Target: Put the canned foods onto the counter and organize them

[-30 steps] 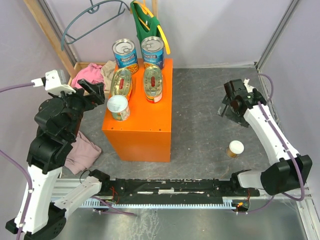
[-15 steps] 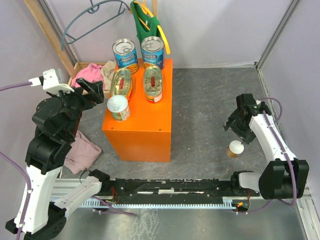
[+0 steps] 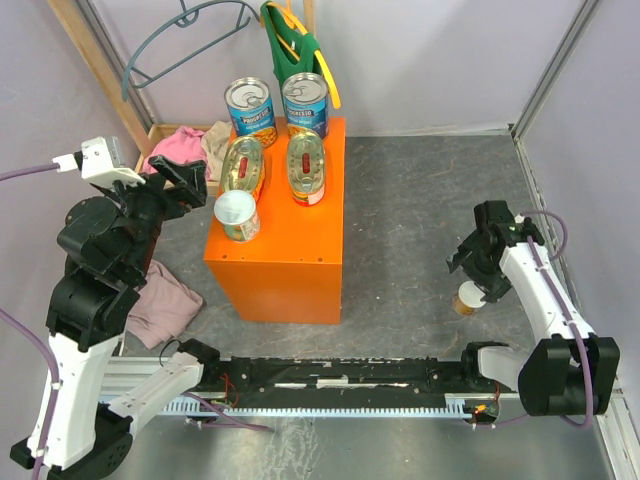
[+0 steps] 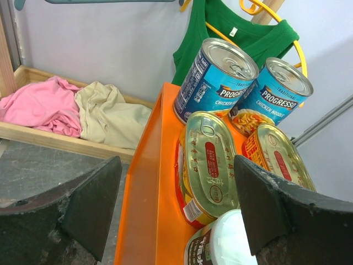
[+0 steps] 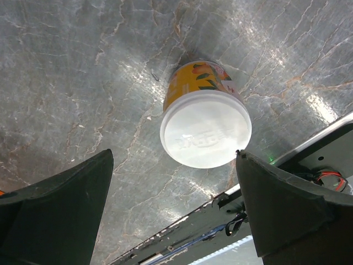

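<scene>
The orange counter (image 3: 285,250) carries two blue cans (image 3: 251,110) (image 3: 305,103) at the back and two oval tins (image 3: 242,165) (image 3: 307,166) in front of them. A white-lidded can (image 3: 237,215) stands at its near left. My left gripper (image 3: 183,185) hovers open just left of the counter; its wrist view shows the counter's edge (image 4: 149,182), the oval tins (image 4: 209,165) and the white lid (image 4: 231,243) between the fingers. A second small white-lidded can (image 3: 468,298) stands on the floor at the right. My right gripper (image 3: 478,265) hangs open above it, the lid (image 5: 205,135) just ahead of the open fingers.
A wooden tray (image 3: 152,131) with pink and beige clothes sits behind the left gripper. A green shirt on a yellow hanger (image 3: 290,45) hangs behind the cans. A pinkish cloth (image 3: 165,305) lies left of the counter. The black rail (image 3: 330,375) runs along the near edge.
The right arm has swung toward the near edge and come down over the small can on the floor. The left arm has barely moved.
</scene>
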Robot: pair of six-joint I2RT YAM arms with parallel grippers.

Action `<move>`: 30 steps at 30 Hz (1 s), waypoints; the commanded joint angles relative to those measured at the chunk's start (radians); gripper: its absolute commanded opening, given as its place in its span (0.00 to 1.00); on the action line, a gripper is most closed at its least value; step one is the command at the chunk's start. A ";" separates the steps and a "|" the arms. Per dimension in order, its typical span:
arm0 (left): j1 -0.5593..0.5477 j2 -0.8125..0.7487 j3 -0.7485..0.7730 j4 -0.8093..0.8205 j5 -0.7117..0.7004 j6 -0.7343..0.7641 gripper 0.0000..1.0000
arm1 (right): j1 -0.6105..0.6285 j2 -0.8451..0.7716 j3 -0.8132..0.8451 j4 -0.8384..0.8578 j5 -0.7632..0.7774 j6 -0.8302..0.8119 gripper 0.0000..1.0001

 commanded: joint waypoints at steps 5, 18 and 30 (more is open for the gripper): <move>-0.004 -0.005 0.042 0.033 0.036 -0.005 0.89 | -0.005 -0.032 -0.075 0.012 0.028 0.069 1.00; -0.004 0.002 0.047 0.023 0.046 0.004 0.89 | -0.005 0.033 -0.115 0.097 0.086 0.088 0.99; -0.007 0.013 0.049 0.021 0.036 0.031 0.89 | -0.006 0.063 -0.137 0.159 0.128 0.089 0.80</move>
